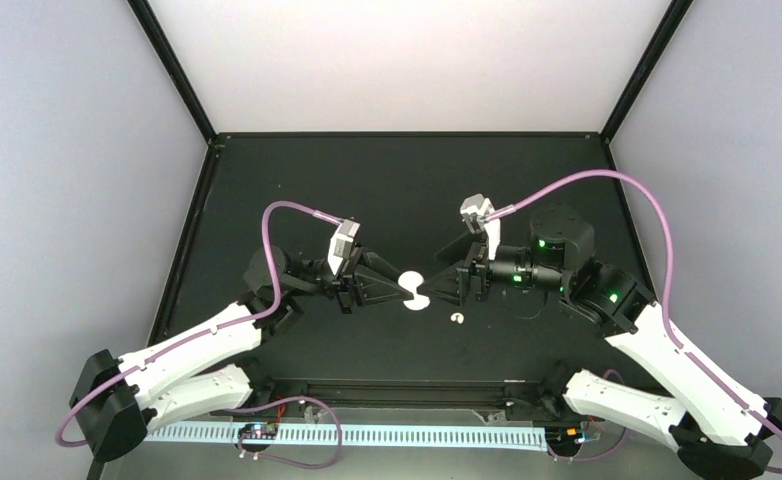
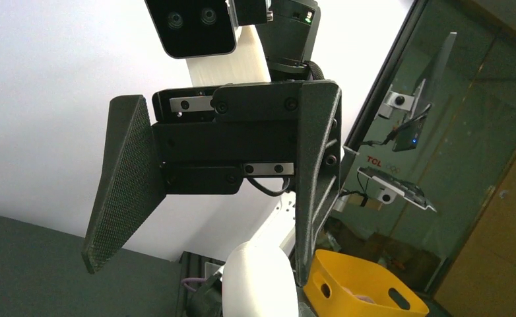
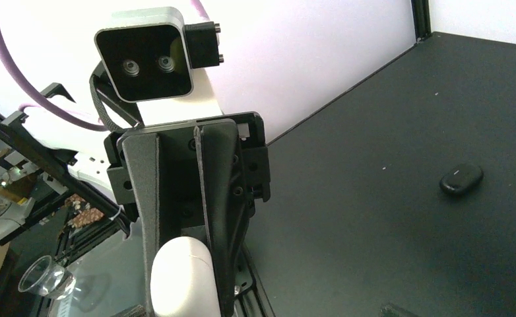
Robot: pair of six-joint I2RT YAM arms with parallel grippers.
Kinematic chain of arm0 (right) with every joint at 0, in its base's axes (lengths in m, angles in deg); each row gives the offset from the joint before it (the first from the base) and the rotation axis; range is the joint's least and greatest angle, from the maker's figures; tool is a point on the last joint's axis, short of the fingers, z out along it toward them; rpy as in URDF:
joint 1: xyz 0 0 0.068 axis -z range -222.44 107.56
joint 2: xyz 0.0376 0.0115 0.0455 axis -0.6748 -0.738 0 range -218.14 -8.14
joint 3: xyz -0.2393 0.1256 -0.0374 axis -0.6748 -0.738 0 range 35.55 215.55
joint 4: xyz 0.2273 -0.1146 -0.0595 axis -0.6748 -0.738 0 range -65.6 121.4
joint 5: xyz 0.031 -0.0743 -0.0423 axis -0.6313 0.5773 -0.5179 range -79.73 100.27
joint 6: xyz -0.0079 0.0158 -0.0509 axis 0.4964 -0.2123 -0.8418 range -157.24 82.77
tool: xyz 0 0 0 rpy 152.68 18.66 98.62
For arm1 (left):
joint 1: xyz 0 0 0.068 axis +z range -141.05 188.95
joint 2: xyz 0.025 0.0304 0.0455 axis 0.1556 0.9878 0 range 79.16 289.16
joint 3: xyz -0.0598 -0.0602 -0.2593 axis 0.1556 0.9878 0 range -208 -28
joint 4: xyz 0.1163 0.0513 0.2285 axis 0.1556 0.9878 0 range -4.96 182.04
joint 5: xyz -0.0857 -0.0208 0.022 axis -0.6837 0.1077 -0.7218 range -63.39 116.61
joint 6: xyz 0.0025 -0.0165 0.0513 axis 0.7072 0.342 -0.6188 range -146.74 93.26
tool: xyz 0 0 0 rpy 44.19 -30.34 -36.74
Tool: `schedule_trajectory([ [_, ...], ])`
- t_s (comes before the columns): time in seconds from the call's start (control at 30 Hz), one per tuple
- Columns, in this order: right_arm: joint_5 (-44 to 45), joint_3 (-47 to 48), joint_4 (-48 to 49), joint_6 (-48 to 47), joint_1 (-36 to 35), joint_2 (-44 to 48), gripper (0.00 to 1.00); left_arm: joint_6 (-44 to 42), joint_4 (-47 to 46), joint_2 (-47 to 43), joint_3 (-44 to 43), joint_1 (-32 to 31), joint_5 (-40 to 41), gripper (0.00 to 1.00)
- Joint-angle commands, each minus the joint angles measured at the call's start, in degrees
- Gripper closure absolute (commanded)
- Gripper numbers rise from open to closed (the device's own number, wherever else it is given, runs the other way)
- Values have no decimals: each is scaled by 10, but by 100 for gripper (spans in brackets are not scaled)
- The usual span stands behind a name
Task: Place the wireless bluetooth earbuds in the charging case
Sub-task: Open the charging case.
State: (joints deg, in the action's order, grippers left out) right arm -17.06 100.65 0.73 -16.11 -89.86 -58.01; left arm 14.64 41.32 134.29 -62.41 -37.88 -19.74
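The white charging case [image 1: 416, 290] hangs over the middle of the table between the two arms. My left gripper [image 1: 403, 285] is shut on it. The right wrist view shows that gripper's fingers [image 3: 143, 211] pressed against the case [image 3: 179, 277] on both sides. My right gripper [image 1: 433, 283] faces it from the right, open. In the left wrist view its jaws [image 2: 199, 267] stand wide apart just behind the case [image 2: 258, 281], one finger [image 2: 315, 198] close beside it. One white earbud [image 1: 457, 318] lies on the table just below the right gripper. A small black oval piece [image 3: 461, 178], apparently a closed black charging case, lies on the mat.
The black mat [image 1: 387, 190] is walled by white panels at the back and sides. A metal rail [image 1: 397, 385] runs along the near edge by the arm bases. A yellow bin [image 2: 361, 284] and a clear cup [image 3: 41, 277] stand off the table.
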Motion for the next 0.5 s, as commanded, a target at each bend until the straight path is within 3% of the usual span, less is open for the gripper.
schedule_trajectory([
  [0.0,14,0,-5,3,-6,-4,10,7,-16,0,-22,5,-9,98],
  [0.47,117,-12,-41,21,-7,0,14,7,-4,-19,-21,5,-12,98],
])
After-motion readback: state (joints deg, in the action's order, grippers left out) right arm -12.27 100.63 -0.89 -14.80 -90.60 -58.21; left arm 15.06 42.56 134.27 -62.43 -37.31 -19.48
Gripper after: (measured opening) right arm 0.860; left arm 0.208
